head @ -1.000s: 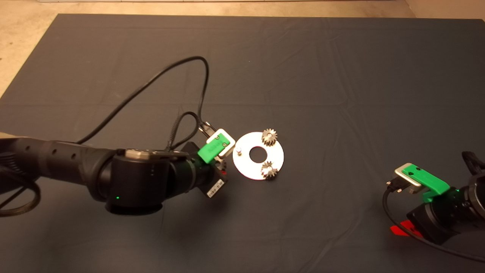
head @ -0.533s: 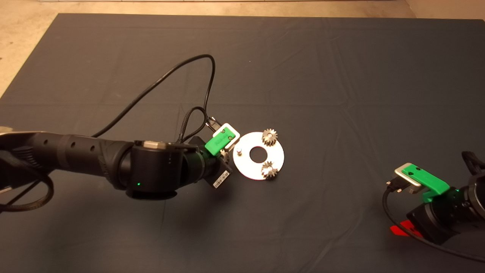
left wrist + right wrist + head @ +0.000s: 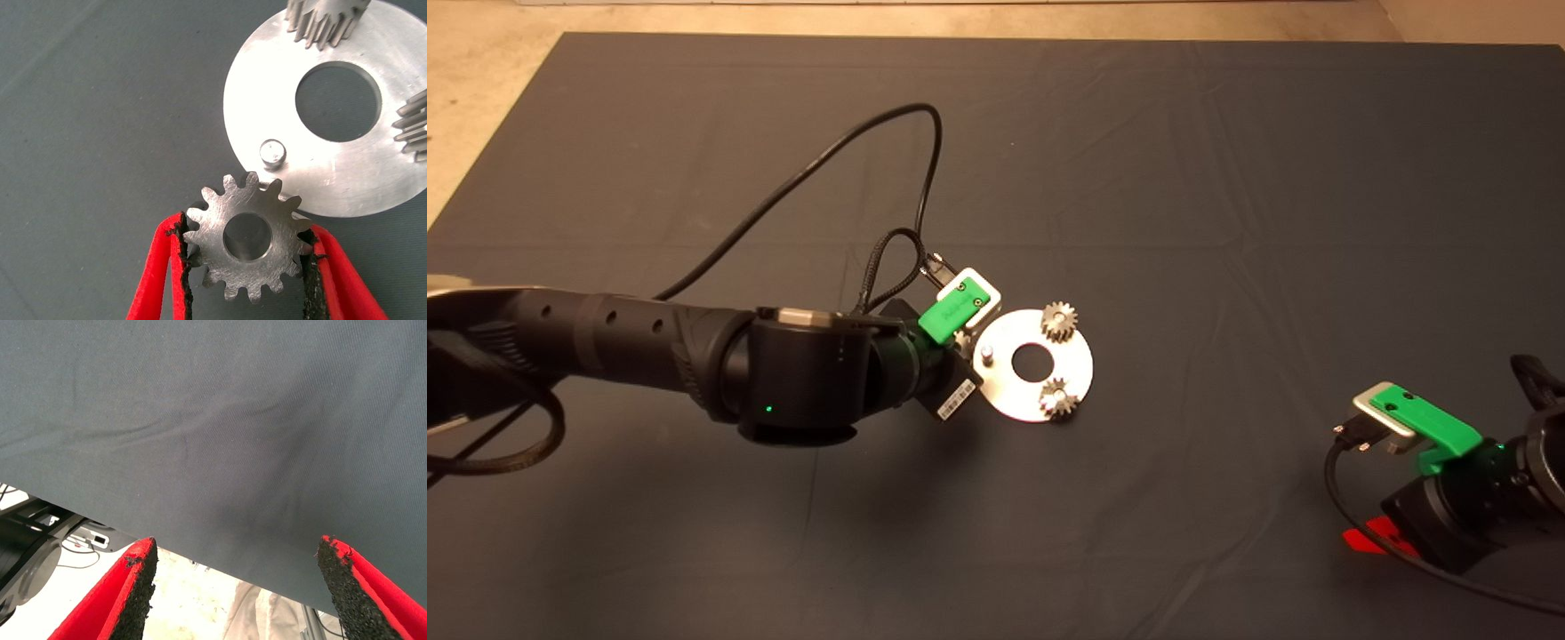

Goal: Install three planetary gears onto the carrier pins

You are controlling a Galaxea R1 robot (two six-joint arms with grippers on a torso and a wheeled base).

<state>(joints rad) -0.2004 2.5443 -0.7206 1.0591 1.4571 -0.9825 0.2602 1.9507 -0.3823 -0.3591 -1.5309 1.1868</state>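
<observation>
The left gripper (image 3: 245, 257) is clamped on the third planetary gear (image 3: 247, 235), held flat just beside the one bare carrier pin (image 3: 272, 153) at the rim of the disc (image 3: 347, 180); two gears (image 3: 1059, 321) (image 3: 1056, 397) already sit on their pins. Risk: the bore is not yet centred over the pin, so descent could land the gear face on the pin top and tilt or dislodge it; teeth may also slip between the pads. The right gripper (image 3: 237, 587) waits spread apart at the mat (image 3: 1227, 178) edge.

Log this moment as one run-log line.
left gripper: shut on third gear, beside bare pin | disc: two gears seated | right gripper: open, parked lower right
</observation>
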